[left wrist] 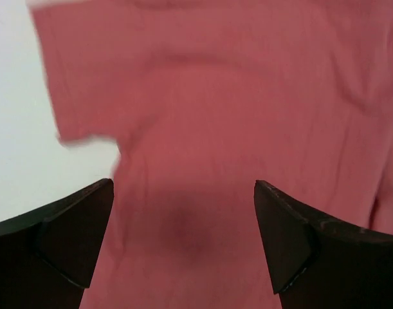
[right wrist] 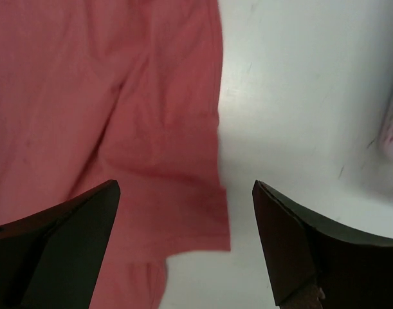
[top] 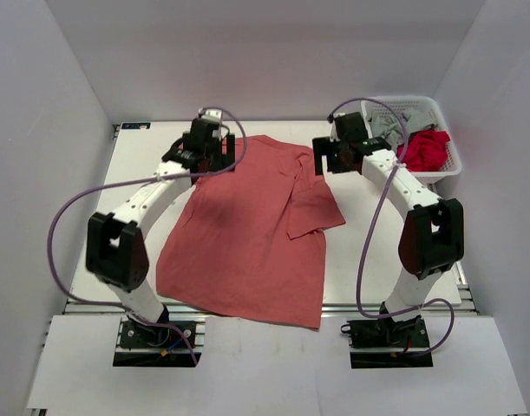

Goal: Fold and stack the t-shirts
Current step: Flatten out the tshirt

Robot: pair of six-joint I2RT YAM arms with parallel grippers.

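On the table [top: 143, 169] lies one salmon shirt [top: 247, 234] (red shirt [top: 425, 149], grey shirt [top: 389, 128] in basket [top: 434, 177]); left claw [left wrist: 183, 187], right claw [right wrist: 185, 185] gape empty.

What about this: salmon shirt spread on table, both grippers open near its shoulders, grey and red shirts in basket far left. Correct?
No: basket is far right, not left, per the top external view. Rest holds: salmon shirt spread, left gripper and right gripper open, grey shirt and red shirt in it.
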